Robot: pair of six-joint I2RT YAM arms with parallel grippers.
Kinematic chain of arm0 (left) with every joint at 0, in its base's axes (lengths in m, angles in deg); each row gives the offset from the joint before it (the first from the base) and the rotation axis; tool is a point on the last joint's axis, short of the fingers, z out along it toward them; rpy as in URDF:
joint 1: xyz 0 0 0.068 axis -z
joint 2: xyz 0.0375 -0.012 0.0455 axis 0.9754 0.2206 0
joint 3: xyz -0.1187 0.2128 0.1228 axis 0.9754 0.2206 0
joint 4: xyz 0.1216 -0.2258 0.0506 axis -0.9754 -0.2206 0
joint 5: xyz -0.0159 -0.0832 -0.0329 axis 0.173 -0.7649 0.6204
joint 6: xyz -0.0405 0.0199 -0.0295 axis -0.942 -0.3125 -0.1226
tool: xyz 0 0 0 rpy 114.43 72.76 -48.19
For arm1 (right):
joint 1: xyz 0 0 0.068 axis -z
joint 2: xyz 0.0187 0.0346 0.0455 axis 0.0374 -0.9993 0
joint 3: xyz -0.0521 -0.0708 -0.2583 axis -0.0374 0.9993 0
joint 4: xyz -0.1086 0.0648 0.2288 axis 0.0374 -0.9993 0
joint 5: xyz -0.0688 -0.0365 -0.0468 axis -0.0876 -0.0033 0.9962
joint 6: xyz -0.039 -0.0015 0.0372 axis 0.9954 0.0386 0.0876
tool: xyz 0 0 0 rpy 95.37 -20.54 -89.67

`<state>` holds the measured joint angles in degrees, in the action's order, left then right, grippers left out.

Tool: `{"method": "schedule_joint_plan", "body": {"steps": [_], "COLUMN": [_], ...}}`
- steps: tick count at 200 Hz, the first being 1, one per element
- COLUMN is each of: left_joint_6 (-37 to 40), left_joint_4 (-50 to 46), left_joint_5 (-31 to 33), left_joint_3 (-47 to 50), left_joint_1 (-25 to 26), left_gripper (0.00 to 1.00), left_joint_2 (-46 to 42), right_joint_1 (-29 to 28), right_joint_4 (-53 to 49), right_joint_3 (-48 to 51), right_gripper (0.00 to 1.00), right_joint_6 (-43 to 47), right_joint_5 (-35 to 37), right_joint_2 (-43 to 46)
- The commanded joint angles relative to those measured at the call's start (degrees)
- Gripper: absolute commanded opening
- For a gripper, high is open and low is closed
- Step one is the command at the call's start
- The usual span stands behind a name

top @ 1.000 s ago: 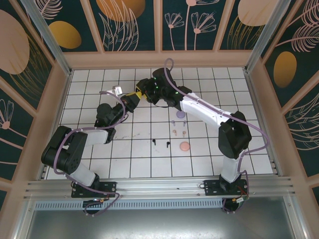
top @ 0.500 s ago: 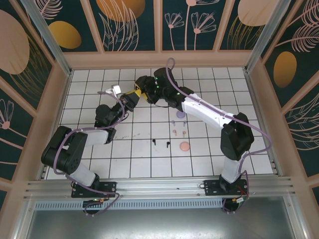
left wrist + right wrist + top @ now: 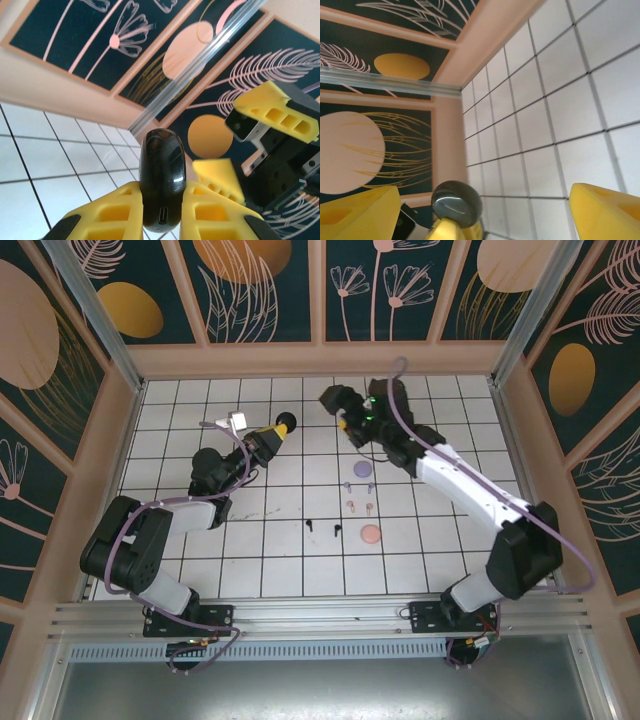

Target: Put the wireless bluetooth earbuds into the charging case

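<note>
The surface is a white table (image 3: pixel 470 560) ruled into square tiles, boxed in by a peach frame and dark floral wall panels (image 3: pixel 255 295). Near the middle of the grid lie the earbuds in loose pairs, all on the tiles and clear of both arms: the lavender earbuds (image 3: pixel 348 485) farthest back beside a lavender disc (image 3: pixel 362 469), the pinkish-tan earbuds (image 3: pixel 351 505) just nearer, and the black earbuds (image 3: pixel 309 525) nearest, with a pink disc (image 3: pixel 371 534) to their right. The left gripper (image 3: pixel 277 431) is clamped on the black charging case (image 3: pixel 162 175), held above the far tiles with its port end toward the wrist camera. The right gripper (image 3: pixel 333 405) is moving away to the right of the case, its yellow fingers (image 3: pixel 355 215) spread wide with nothing between them.
</note>
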<state>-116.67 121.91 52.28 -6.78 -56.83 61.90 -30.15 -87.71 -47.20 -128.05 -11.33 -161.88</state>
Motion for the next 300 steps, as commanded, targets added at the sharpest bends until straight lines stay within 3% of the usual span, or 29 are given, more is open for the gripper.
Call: {"method": "schedule_joint_plan", "body": {"steps": [1, 29, 67, 111, 195, 286, 300], "left_joint_6": [2.28, 2.41, 2.34, 3.0, 3.79, 3.79, 3.77], "left_joint_4": [-2.74, -4.22, -7.27, -10.28, -11.87, -12.26, -12.4], "left_joint_5": [-4.69, -7.07, -10.65, -12.88, -14.5, -15.93, -16.22], "left_joint_3": [-1.91, -2.8, -4.69, -5.77, -7.51, -6.97, -7.05], "left_joint_1": [0.23, 0.24, 0.23, 0.23, 0.33, 0.36, 0.4], "left_gripper": [0.0, 0.0, 0.0, 0.0, 0.0, 0.0, 0.0], "left_joint_2": [-1.21, -0.95, -0.42, -0.85, -0.84, -3.7, -4.01], "right_joint_1": [3.2, 4.07, 4.17, 3.16, -0.8, 0.65, 3.12], "right_joint_4": [6.94, 9.38, 9.52, 11.18, 10.48, 13.7, 15.45], "right_joint_3": [5.73, 10.58, 10.77, 8.86, 2.82, 4.42, 5.55], "right_gripper": [0.87, 0.87, 0.85, 0.83, 0.8, 0.72, 0.71], "right_joint_6": [18.2, 34.68, 43.73, 44.13, 44.44, 41.65, 40.22], "right_joint_5": [-5.17, -11.23, -20.66, -25.61, -24.71, -20.51, -20.47], "right_joint_2": [4.3, 6.89, 3.28, -0.68, -6.29, -8.7, -8.88]}}
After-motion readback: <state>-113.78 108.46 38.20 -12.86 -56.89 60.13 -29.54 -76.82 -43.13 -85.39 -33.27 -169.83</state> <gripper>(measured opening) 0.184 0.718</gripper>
